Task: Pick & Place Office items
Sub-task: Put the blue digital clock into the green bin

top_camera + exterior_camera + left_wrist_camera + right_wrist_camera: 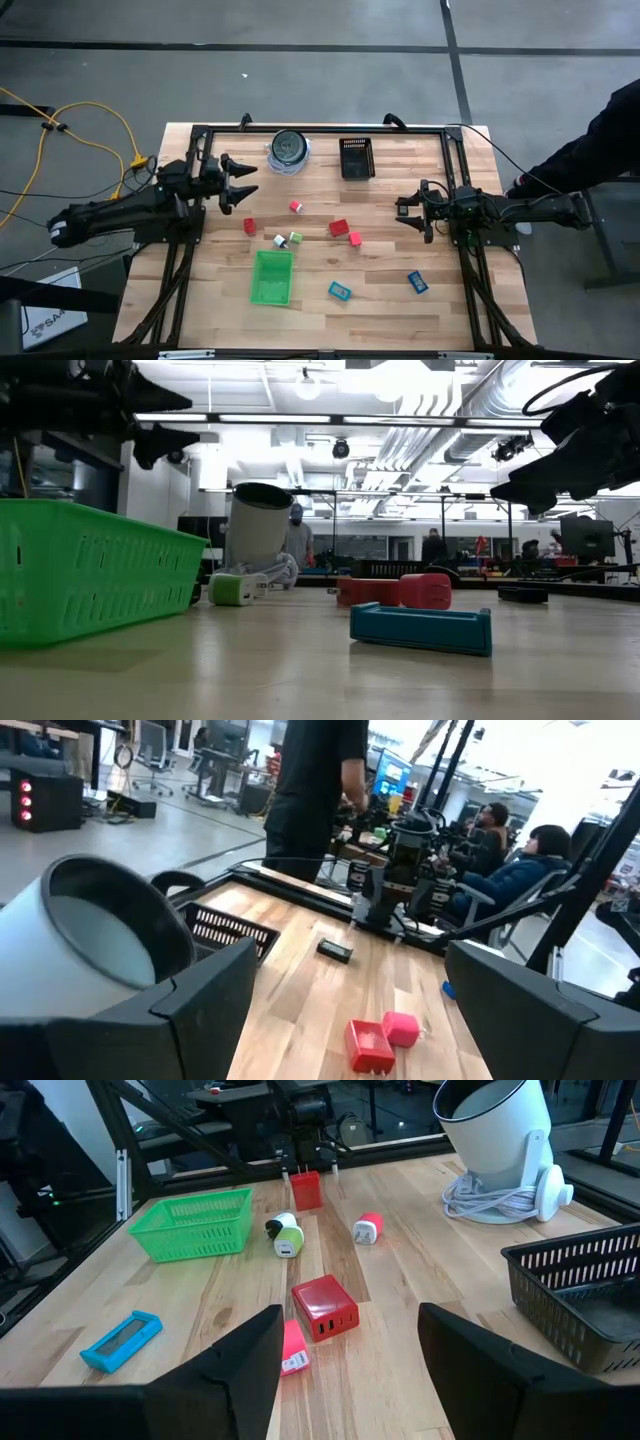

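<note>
Nothing looks placed yet, going by the high view: the green tray point(272, 278) holds nothing and every office item lies loose on the tabletop point(220, 310).

On the left, the left hand point(243, 186) hangs over the far-left part of the tabletop, fingers spread wide and holding nothing. Just right of it at the far edge is the white round container point(289, 151) with its coiled cord, so that arm has little room toward the far side but free wood on its near side.

Nearest the left hand is a red block point(250, 226), then a small pink plug point(296, 207). Below them a white and a green bit point(287, 239) lie together, just beyond the tray's far rim; a reach there would risk nudging the tray.

In the middle sit a larger red block point(339, 228) and a pink piece point(355, 238), touching or nearly so. A black basket point(356, 158) stands at the far edge above them.

Nearer, a blue piece point(340, 291) and, further right, another blue piece point(417, 282) lie well apart with bare wood around each.

The right hand point(411, 212) hovers at the right side, fingers apart and empty.
</note>
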